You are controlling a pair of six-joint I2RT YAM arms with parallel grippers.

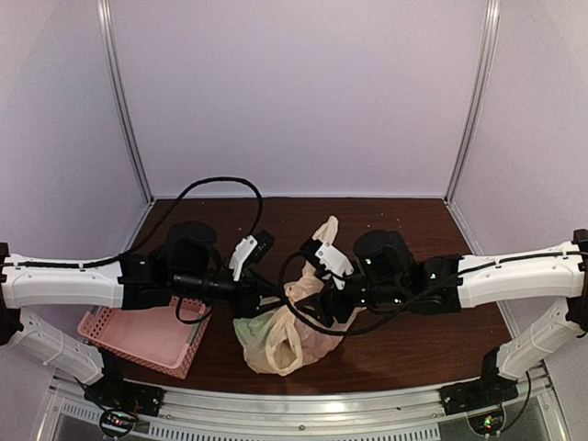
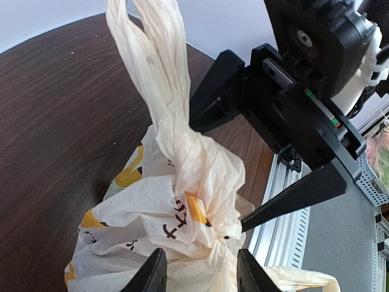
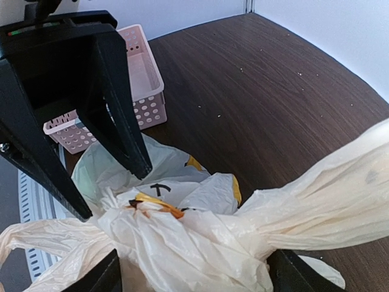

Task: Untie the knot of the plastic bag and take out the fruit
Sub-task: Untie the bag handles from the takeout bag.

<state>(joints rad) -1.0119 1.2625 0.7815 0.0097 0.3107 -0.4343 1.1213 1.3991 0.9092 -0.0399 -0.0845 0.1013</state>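
Note:
The pale peach plastic bag point(image 1: 276, 340) lies at the table's front middle. Its knot point(image 2: 203, 188) stands between both grippers, and the twisted tail point(image 2: 155, 61) rises from it; the tail also shows in the top view point(image 1: 327, 230). My left gripper point(image 2: 200, 271) is open, its jaws half apart with bunched bag plastic between the tips, just below the knot. My right gripper point(image 3: 197, 277) is wide open and straddles the knot point(image 3: 152, 210) from the other side. The right gripper's fingers point(image 2: 292, 194) show in the left wrist view. The fruit is hidden in the bag; only green and pinkish tints show through.
A pink perforated basket point(image 1: 138, 335) stands at the front left beside the bag, and it also shows in the right wrist view point(image 3: 143, 79). An aluminium rail point(image 1: 303, 413) runs along the near edge. Dark wood table point(image 1: 404, 230) lies behind, with walls around it.

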